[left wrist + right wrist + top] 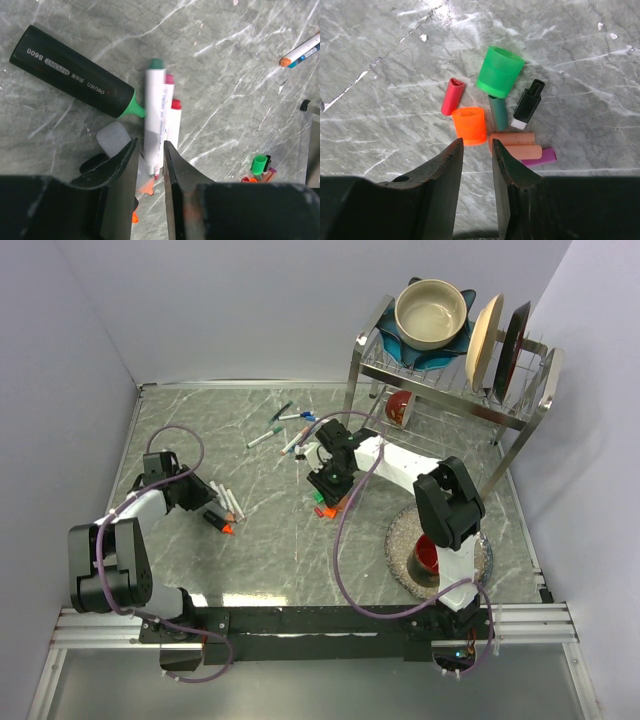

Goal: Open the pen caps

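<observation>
Top external | bowl [431, 312] on dish rack [522, 412] | left gripper [151, 146] ajar astride white marker [155, 107] | right gripper [477, 146] ajar, empty

**What lies on your grey marbled table**

On your table [260, 540], loose pen caps [469, 125] cluster near the middle. At the left, three white markers [156, 115] lie side by side, with a black highlighter [70, 72] just beside them. Scattered pens [285, 430] lie farther back. A dish rack [450, 380] stands far right, and a round mat [400, 540] lies near right.

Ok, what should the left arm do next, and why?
Probably lift the left gripper clear: its jaws stand parted around a white marker lying flat beside two others, so it looks released, and more pens lie farther back.
</observation>
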Robot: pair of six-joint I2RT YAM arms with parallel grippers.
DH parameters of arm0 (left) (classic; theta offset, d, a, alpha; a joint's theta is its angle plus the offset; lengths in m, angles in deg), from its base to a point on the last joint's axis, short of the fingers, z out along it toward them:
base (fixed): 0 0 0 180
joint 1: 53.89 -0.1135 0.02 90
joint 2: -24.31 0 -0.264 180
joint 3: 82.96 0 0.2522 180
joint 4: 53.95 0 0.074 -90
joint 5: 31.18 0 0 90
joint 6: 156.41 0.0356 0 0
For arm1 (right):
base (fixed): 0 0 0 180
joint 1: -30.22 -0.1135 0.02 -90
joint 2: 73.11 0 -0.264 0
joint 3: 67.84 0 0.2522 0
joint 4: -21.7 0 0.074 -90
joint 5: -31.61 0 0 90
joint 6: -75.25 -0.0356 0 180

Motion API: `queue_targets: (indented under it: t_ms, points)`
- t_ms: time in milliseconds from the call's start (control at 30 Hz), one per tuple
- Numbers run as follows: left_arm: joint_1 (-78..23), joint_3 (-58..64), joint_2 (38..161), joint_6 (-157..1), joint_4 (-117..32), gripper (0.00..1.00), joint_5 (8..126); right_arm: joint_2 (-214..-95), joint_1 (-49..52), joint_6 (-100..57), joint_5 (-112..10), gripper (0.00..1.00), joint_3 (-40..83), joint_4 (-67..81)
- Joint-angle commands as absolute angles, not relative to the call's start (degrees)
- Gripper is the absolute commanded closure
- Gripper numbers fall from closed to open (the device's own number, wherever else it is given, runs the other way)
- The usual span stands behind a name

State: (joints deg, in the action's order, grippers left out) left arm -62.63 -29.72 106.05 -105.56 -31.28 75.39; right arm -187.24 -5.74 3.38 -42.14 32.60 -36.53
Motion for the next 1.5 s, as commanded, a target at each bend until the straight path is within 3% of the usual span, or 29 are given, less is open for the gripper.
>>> queue_targets:
  t_ms: [0, 200, 500, 700, 1000, 1167, 1467]
  points:
    - [-62.33, -27.37, 106.93, -104.82, -32.10, 0.69, 75.07, -184.12, -5.28, 4.32, -40.99, 0.62, 34.25, -36.27]
    - [-62.33, -27.28, 103.25, -104.20, -31.49, 0.63, 73.41, -183.42, -5.20, 4.58, -39.68, 0.62, 34.08, -35.92]
    - [-62.33, -27.02, 93.49, -100.43, -35.70, 0.35, 76.83, -177.88, -4.41, 6.60, -32.03, 0.62, 31.00, -32.14]
    - [-62.07, -22.72, 92.86, -95.86, -34.92, 0.26, 80.43, -173.14, -3.35, 6.95, -26.93, 0.62, 28.10, -28.89]
    - [-53.73, -4.63, 109.20, -86.73, -25.17, 0.24, 75.17, -168.92, -2.47, 9.68, -20.25, 0.61, 26.61, -29.06]
    - [-46.09, 12.60, 124.84, -79.87, -16.83, 0.24, 67.36, -168.56, -1.95, 11.08, -18.75, 0.61, 26.96, -30.11]
    - [-42.47, 37.22, 146.47, -71.60, -5.65, 0.27, 58.99, -167.77, 0.08, 11.52, -16.73, 0.60, 26.96, -30.99]
